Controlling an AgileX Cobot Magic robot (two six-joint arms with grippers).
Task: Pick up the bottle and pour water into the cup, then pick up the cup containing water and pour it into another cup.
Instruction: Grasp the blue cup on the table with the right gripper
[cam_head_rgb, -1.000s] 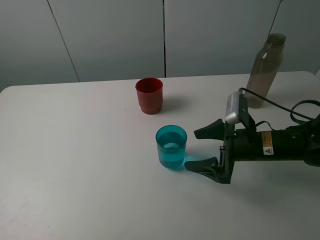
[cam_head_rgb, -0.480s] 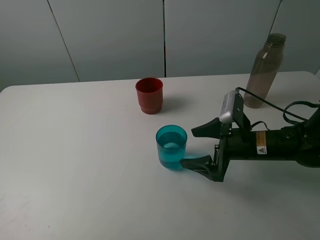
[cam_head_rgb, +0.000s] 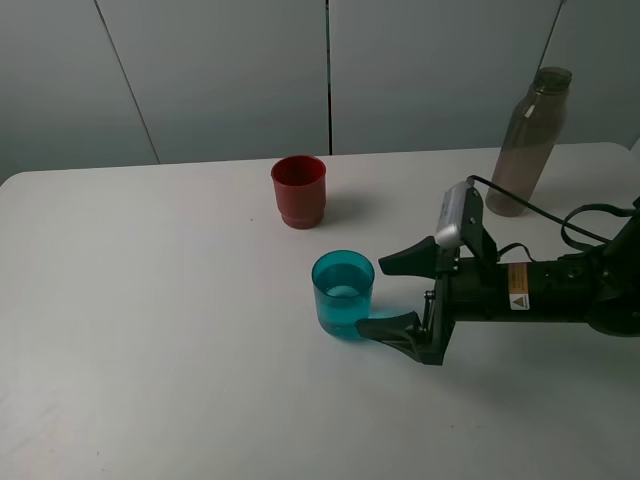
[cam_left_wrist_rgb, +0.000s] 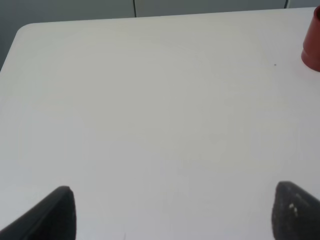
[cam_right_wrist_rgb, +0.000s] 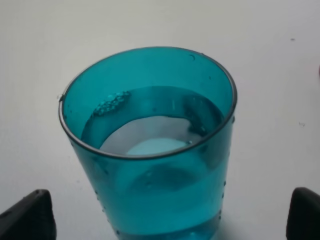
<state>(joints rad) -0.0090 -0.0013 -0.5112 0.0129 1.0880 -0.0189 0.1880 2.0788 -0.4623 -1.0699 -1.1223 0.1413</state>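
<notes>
The translucent teal cup (cam_head_rgb: 342, 293) stands mid-table with water in it; the right wrist view shows it close up (cam_right_wrist_rgb: 150, 145). My right gripper (cam_head_rgb: 371, 295) is open and lies level with the table, its fingertips just reaching the cup's right side, one on each flank. In the right wrist view (cam_right_wrist_rgb: 165, 215) the cup sits between the two finger tips, not gripped. The red cup (cam_head_rgb: 298, 190) stands behind the teal one and shows at the edge of the left wrist view (cam_left_wrist_rgb: 312, 47). The grey-brown bottle (cam_head_rgb: 528, 140) stands upright at the back right. My left gripper (cam_left_wrist_rgb: 177, 212) is open and empty over bare table.
The white table (cam_head_rgb: 150, 300) ends at a grey panelled wall behind. A black cable runs from the right arm past the bottle's base. The left arm is out of the exterior view.
My right gripper has barely moved, and its open fingertips still reach the cup's sides. The cups and the bottle have not moved.
</notes>
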